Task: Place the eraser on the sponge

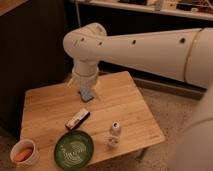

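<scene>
Above the sponge near the back edge of the table, hand open, eraser lying free at centre.

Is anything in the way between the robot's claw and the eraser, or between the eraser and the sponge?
Nothing visible. The gripper hangs open high above the sponge, and the eraser lies a little nearer the front with only bare table between. The plate and bottle sit farther forward, out of the path.
</scene>
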Controlling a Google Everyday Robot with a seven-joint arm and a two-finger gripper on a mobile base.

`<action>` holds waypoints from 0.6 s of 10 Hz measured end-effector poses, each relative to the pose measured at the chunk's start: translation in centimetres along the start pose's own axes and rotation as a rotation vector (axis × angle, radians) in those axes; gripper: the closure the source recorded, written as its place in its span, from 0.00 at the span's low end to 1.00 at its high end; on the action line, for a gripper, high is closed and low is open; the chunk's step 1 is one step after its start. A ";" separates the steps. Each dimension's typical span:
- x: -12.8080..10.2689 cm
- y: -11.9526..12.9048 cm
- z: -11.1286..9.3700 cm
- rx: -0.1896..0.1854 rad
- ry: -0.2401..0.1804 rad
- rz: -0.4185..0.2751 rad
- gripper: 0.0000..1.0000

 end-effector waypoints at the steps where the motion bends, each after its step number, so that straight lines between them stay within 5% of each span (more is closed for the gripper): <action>1: -0.1 0.6 1.2 0.016 0.004 -0.003 0.20; 6: 0.4 1.9 6.3 0.026 0.074 0.012 0.20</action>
